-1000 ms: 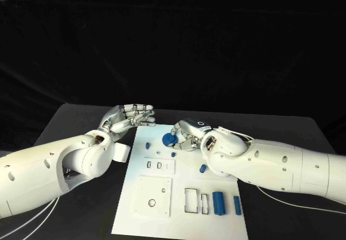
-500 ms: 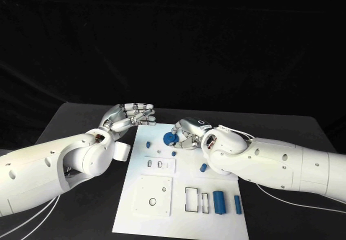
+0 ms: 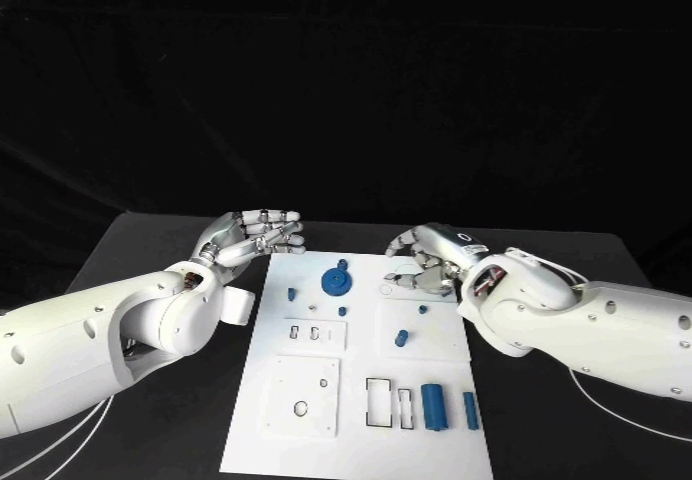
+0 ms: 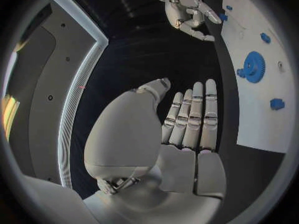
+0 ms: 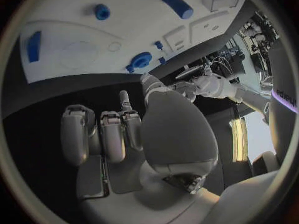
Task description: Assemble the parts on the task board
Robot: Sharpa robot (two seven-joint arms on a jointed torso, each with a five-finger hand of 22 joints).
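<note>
lying flat on the black table (image 3: pixel 159 240), the task board (image 3: pixel 361 400) runs lengthwise away from the robot between the two arms.
gear: a round blue gear (image 3: pixel 336 279) sits on the far part of the board, free of both hands; it also appears in the left wrist view (image 4: pixel 254 66) and the right wrist view (image 5: pixel 141 60).
small parts: a little blue piece (image 3: pixel 293 294) lies just left of the gear, another (image 3: pixel 342 311) just below it, and two more (image 3: pixel 402 337) sit on the raised square right of the middle.
near parts: a thick blue cylinder (image 3: pixel 434 404) and a thinner blue bar (image 3: pixel 470 410) lie side by side at the near right end, beside a narrow rectangular slot (image 3: pixel 381 402).
left hand: the left hand (image 3: pixel 260 235) hovers at the far left corner of the board, holding nothing; in its wrist view the fingers (image 4: pixel 194 117) are stretched out straight and lie close together side by side.
right hand: the right hand (image 3: pixel 428 263) is at the far right edge of the board, near the gear but apart from it; its fingers (image 5: pixel 102 134) are bent inward with gaps between them, and nothing sits in them.
</note>
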